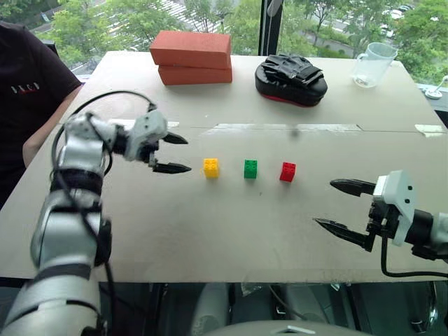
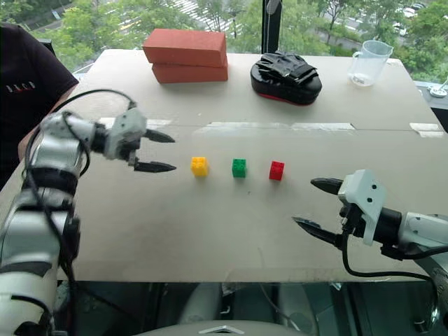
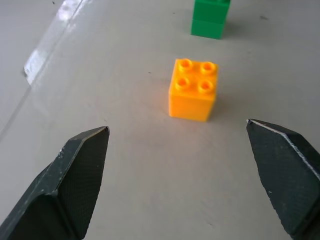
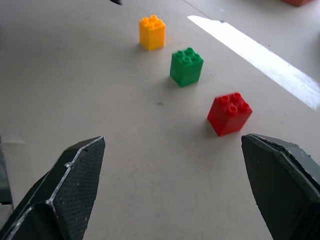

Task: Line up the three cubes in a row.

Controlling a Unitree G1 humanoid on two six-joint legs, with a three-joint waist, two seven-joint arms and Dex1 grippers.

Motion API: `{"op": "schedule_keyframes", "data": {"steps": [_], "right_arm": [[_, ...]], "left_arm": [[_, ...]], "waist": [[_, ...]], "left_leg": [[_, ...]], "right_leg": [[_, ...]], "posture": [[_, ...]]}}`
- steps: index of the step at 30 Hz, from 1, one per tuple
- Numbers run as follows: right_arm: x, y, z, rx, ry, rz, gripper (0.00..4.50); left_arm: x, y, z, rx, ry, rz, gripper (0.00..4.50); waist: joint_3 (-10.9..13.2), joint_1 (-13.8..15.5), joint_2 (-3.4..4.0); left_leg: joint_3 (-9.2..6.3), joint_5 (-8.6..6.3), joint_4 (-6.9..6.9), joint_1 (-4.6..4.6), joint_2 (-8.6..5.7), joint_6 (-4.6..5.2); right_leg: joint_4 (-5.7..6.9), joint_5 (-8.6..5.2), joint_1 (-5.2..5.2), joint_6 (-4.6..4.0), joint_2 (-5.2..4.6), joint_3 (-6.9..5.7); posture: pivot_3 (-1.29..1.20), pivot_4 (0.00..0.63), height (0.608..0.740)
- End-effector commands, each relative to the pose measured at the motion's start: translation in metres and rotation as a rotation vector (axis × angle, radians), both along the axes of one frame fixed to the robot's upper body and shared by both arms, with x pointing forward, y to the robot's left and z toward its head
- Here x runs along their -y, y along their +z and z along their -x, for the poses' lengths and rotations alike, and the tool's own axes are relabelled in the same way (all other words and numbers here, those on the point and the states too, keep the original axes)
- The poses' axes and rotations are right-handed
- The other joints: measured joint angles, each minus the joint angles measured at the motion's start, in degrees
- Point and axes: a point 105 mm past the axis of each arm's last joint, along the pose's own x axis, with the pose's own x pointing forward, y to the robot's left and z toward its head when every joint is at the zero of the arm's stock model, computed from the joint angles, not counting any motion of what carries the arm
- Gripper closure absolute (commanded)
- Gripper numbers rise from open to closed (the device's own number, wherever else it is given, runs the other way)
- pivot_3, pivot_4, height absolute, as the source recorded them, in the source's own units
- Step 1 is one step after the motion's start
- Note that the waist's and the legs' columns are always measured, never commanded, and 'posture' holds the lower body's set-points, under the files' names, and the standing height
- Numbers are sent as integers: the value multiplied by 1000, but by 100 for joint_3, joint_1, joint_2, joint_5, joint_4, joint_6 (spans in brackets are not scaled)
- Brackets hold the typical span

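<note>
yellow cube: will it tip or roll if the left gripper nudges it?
The yellow cube probably slides rather than rolls: flat faces, sitting square on the table. Likely rigid moulded plastic and light. Its smooth sides may slip between open fingers.

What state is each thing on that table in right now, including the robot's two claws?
Yellow cube: upright, free, left end of the row.
Green cube: upright, middle of the row.
Red cube: upright, right end, turned slightly.
Left end effector: open, holding nothing, beside the yellow cube.
Right end effector: open, holding nothing.
Bricks: two, stacked.
Measuring cup: upright.
Black glove: lying flat.
</note>
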Motion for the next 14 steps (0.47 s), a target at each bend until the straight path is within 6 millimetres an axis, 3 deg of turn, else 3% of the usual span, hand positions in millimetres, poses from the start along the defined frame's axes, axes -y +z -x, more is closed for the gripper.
{"op": "schedule_keyframes", "data": {"steps": [1,9,14], "right_arm": [[24,2,-8,63,-116,29,0],[71,-27,-2,26,-216,56,0],[88,-30,-1,16,-252,58,0]], "left_arm": [[4,30,31,66,168,187,36],[4,-2,106,45,530,322,36],[1,-9,131,49,623,340,36]], "waist": [[1,44,-1],[-8,217,15],[-17,208,28]], "left_leg": [[-6,0,1,-4,0,-1],[-33,-14,-3,75,-7,20],[-34,-12,-4,129,-6,17]], "right_leg": [[-2,0,0,0,-2,-5],[-6,-2,92,-6,-12,-28],[-10,-15,139,-30,-10,-25]], "posture": [[0,150,737],[0,150,737],[0,150,737]]}}
